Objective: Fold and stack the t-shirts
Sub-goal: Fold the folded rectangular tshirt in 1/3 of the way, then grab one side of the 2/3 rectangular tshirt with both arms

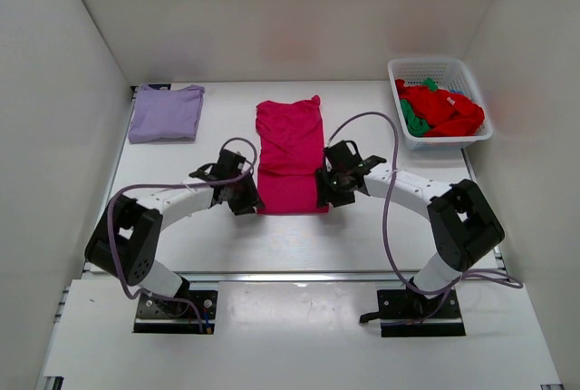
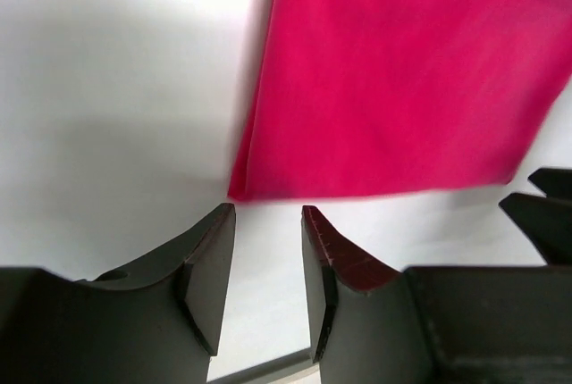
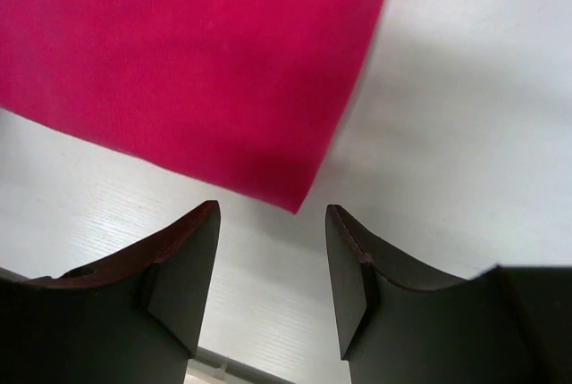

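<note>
The magenta t-shirt (image 1: pixel 290 156) lies flat in the middle of the desk (image 1: pixel 299 236). The left tool (image 2: pixel 268 212) sits at its near left corner, jaws slightly parted, empty; the right tool (image 3: pixel 272 209) sits at the near right corner, jaws wider, also empty. The lavender t-shirt (image 1: pixel 166 112) lies folded far left.

The magenta shirt (image 1: pixel 290 156) lies flat, left claw (image 1: pixel 250 202) and right claw (image 1: pixel 323 197) at its near corners.

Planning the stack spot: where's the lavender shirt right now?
Top view: the lavender shirt lies folded at the far left, apart from and left of the magenta shirt.
</note>
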### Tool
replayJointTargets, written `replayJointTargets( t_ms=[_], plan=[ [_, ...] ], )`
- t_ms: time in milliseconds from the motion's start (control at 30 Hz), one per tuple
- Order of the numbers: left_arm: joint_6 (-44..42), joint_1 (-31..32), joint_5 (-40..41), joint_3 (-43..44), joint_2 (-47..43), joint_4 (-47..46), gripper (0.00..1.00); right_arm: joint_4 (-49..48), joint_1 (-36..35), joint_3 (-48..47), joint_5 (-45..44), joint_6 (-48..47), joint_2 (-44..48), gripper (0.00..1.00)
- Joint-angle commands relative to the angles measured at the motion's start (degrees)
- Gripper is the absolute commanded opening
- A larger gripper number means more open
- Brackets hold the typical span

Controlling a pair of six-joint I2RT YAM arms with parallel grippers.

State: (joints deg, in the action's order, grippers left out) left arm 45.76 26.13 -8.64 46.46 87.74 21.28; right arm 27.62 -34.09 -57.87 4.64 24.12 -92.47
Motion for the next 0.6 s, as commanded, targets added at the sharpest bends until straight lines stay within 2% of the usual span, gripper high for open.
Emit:
replayJointTargets(
  t_ms=[0,100,567],
  plan=[
    [5.2,3.0,4.8,-4.2,-4.5,-3.7,0.47,-4.0,-2.2,1.1,-2.4,6.6,1.9,0.49],
    [5.9,2.9,5.7,-6.1,-5.4,-5.6,0.47,-4.7,-2.3,2.1,-3.3,8.0,1.8,0.49],
    [5.0,2.3,7.2,-4.1,-0.8,-5.9,0.46,-5.1,-1.5,2.1,-3.9,7.4,-0.4,0.47]
  ],
)
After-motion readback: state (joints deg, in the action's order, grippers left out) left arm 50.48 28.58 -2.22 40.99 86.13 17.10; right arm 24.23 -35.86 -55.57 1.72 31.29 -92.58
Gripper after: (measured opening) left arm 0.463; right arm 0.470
